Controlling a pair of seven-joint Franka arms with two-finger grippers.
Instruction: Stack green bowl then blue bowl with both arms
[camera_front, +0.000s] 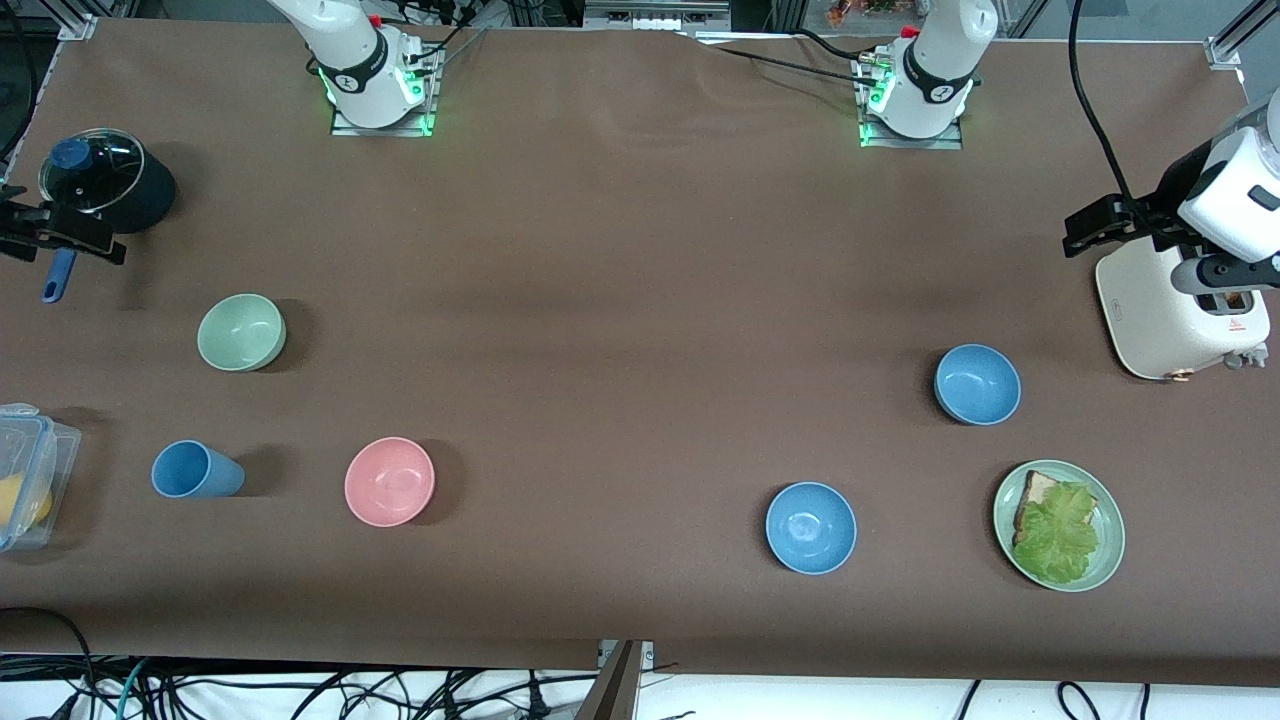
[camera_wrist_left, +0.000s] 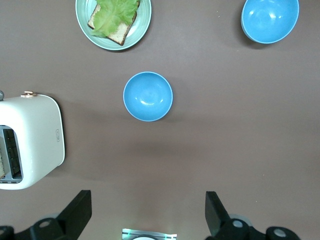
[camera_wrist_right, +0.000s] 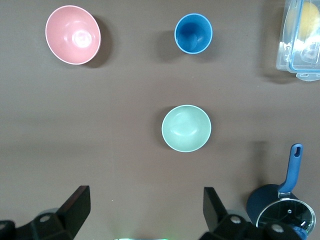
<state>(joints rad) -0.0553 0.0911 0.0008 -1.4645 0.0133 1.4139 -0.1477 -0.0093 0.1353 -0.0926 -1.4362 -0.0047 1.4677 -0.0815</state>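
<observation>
From the front view I see the green bowl (camera_front: 241, 332) sitting on the brown counter (camera_front: 620, 300) toward the right arm's end, with a blue cup (camera_front: 195, 470) and a pink bowl (camera_front: 389, 481) nearer the camera. Two blue bowls lie toward the left arm's end: one blue bowl (camera_front: 977, 384) near the toaster (camera_front: 1180, 320), a second blue bowl (camera_front: 811, 527) nearer the camera, beside a green plate (camera_front: 1059, 526) of bread and lettuce. My left pincer (camera_front: 1075, 235) hangs high beside the toaster; my right pincer (camera_front: 10, 235) hangs by a lidded pot (camera_front: 105, 185).

In my left wrist view, the left pincer (camera_wrist_left: 147, 212) stands spread wide, pinching nothing, over bare counter, the blue bowl (camera_wrist_left: 148, 96) well apart from it.

In my right wrist view, the right pincer (camera_wrist_right: 145, 210) is likewise spread and empty, above the counter near the green bowl (camera_wrist_right: 186, 128).
</observation>
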